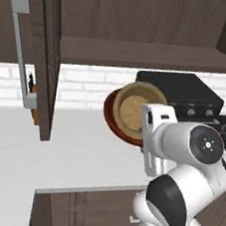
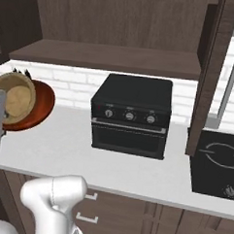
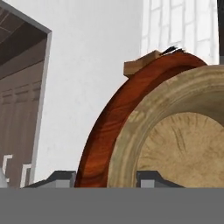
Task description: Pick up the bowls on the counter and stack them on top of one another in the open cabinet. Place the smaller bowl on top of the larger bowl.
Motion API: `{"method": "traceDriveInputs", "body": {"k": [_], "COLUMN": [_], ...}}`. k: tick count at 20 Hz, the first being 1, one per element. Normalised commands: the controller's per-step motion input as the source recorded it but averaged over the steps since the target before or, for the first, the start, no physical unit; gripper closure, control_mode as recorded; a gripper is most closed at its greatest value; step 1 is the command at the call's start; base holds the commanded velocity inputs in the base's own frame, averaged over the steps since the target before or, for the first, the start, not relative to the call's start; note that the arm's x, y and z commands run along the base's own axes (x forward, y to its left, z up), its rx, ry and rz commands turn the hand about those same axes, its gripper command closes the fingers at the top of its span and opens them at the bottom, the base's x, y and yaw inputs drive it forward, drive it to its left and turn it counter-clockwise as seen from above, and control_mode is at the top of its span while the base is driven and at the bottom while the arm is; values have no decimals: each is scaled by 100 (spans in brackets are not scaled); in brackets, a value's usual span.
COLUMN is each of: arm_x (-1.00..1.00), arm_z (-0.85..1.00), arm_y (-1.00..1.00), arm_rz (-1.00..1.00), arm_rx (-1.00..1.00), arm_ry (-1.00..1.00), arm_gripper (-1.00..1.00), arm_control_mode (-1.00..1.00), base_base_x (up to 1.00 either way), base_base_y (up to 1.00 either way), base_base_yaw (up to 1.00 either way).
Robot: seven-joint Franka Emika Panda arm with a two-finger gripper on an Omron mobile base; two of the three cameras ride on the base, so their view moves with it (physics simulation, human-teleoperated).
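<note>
Overhead, the open cabinet point(image 1: 142, 53) is seen with its dark shelf bare and its door point(image 1: 44, 56) swung out at nine o'clock, grey bar handle point(image 1: 22, 53) outward. Below it, the light counter point(image 1: 55, 148) is spread, with a black toaster oven point(image 2: 131, 115) stood at three o'clock of the bowls. The larger bowl point(image 2: 42, 105), reddish-brown, is tipped up on edge above the counter, and the smaller bowl point(image 1: 135, 110), tan, is nested in it, mouth toward the cameras. The gripper point(image 3: 105, 178) appears clenched on the rims of both bowls, one fingertip point(image 3: 151, 178) inside the tan bowl, the other outside the brown one.
</note>
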Motion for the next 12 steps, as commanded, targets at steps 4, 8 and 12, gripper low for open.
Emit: {"method": "traceDriveInputs", "body": {"k": [4, 8, 12], "arm_x": [1, 27, 37], "arm_z": [100, 100, 99], "arm_y": [-28, -34, -15], "arm_rz": [9, 4, 3], "arm_rx": [0, 0, 0], "arm_ry": [-5, -5, -5], "arm_gripper": [100, 100, 100], "arm_control_mode": [-100, -100, -100], "base_base_x": [0, 0, 0], "base_base_y": [0, 0, 0], "base_base_yaw": [0, 0, 0]}}
